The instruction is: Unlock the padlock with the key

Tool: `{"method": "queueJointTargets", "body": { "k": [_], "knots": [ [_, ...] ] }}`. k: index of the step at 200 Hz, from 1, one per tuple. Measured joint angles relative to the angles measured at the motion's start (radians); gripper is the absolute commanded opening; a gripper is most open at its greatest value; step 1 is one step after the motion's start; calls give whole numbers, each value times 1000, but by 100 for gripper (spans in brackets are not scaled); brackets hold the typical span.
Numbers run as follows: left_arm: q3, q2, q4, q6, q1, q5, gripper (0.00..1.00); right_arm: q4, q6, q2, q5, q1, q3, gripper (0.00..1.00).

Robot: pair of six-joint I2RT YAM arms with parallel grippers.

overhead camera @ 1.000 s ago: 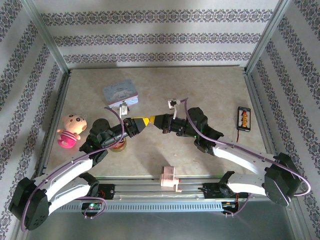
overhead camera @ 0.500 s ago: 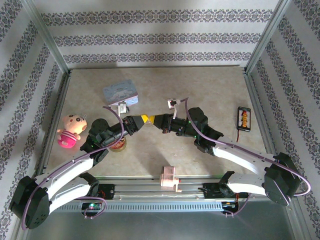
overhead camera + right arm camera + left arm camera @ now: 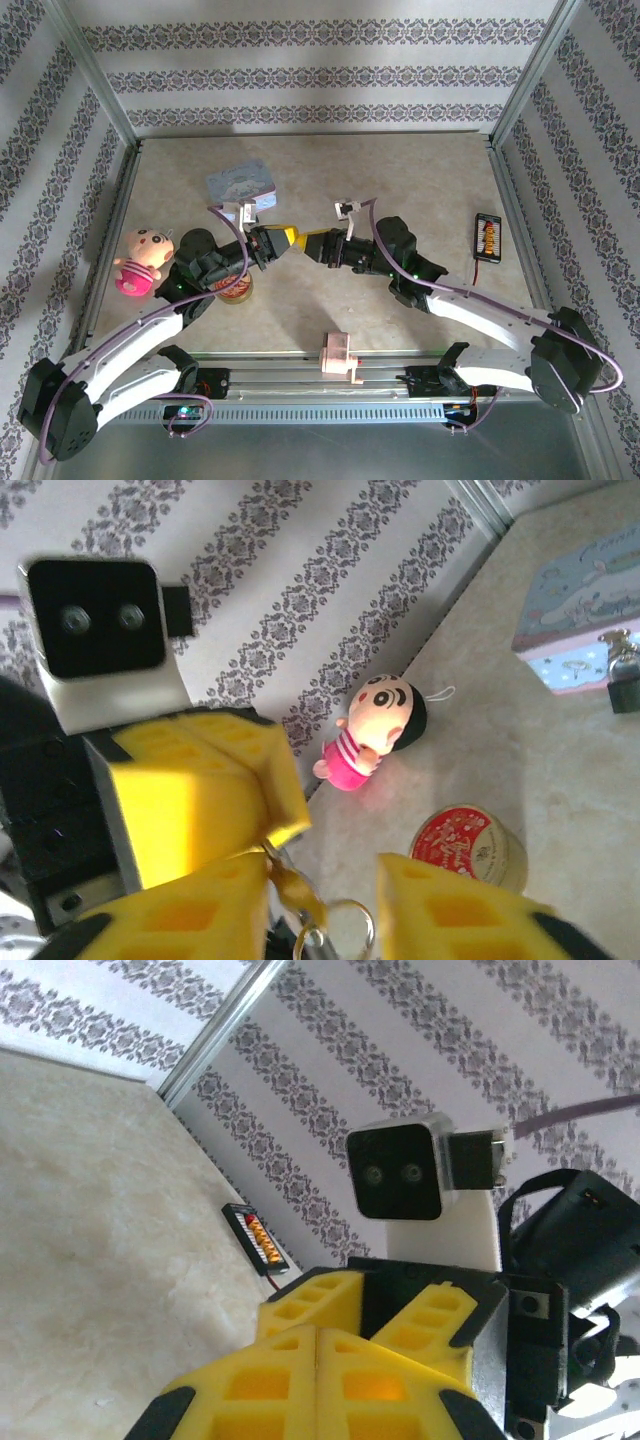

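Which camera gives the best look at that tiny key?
The right wrist view. There the key hangs with its ring at the tips of the left arm's fingers, close and sharp. From above it is too small to make out where the two arms meet. In the left wrist view the yellow fingers cover it.

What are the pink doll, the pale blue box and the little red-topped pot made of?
Pink doll: looks like moulded plastic or vinyl, judging by its smooth, evenly coloured surface. Pale blue box: probably printed tin, with crisp edges and a picture on the lid. Red-topped pot: unclear; printed lid, pale sides, perhaps tin or card.
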Motion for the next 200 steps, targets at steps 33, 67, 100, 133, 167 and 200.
{"method": "queueJointTargets", "body": {
  "k": [33,67,100,133,167,200],
  "knots": [
    [106,-43,-169,149,0,90,0,24,-67,-103,-12,11,-65,46],
    [155,-53,-256,235,0,164,0,62,-116,-182,-42,17,-113,47],
    [155,-47,-267,247,0,216,0,94,-152,-233,-67,32,-141,49],
    [155,-33,-253,236,0,263,0,125,-163,-234,-97,40,-141,49],
    [155,-31,-250,233,0,290,0,143,-164,-190,-142,59,-134,47],
    [155,-31,-250,232,0,303,0,153,-164,-169,-159,65,-131,45]
  ]
}}
